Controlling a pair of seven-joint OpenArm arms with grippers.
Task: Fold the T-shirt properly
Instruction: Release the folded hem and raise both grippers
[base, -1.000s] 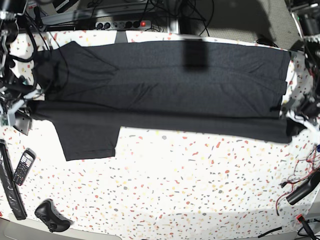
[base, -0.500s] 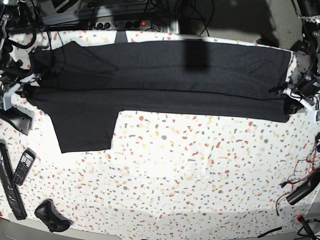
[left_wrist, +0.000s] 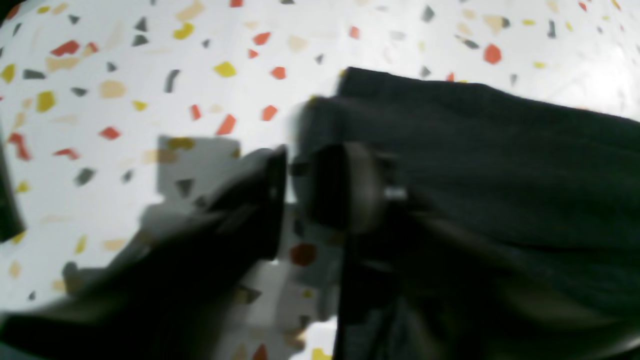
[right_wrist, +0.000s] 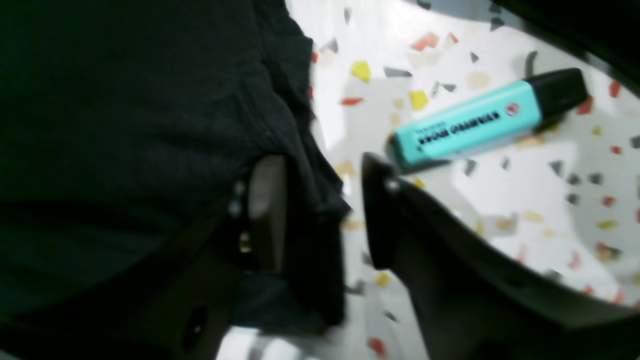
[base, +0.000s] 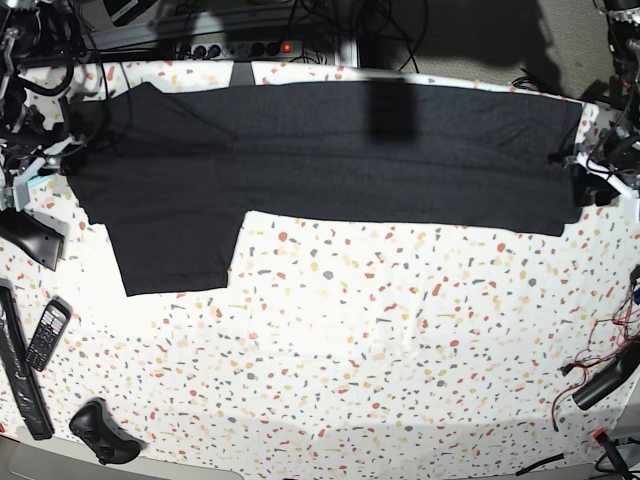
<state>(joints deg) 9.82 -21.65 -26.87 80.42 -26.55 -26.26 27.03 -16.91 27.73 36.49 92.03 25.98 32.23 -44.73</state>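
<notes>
Both wrist views motion-blurred. Left claw (left_wrist: 295, 200): fingers smeared, edges soft; large black fabric T-shirt (left_wrist: 500, 190) runs off right and bottom edges. Right wrist view: shirt cut by left edge, the near finger lies over the cloth. Turquoise highlighter pen (right_wrist: 480, 122): lettering unreadable. Base view: both claws lost among cables at frame edges.
</notes>
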